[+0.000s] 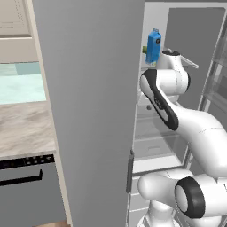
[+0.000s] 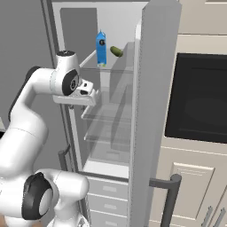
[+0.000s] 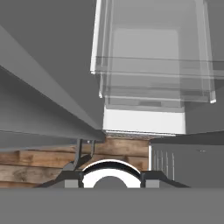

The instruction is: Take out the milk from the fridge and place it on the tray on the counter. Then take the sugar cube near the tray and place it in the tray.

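The fridge [image 1: 88,111] stands open, its grey door swung out in front of the base. The milk [image 1: 154,46], a small bright blue carton, stands upright on the top glass shelf [image 2: 101,48]. My gripper [image 2: 87,100] hangs in front of the shelves, below and to the left of the milk and well apart from it, pointing down. Whether its jaws are open or shut I cannot tell. Nothing shows in it. In the hand view I look down over the glass shelves [image 3: 151,65] to the wooden floor. The tray and the sugar cube are out of view.
A green vegetable [image 2: 117,51] lies beside the milk on the same shelf. The fridge's other door [image 2: 153,111] stands open on the right, with a dark built-in oven [image 2: 199,102] beyond it. A marbled worktop [image 1: 22,128] over a dishwasher [image 1: 26,186] lies left.
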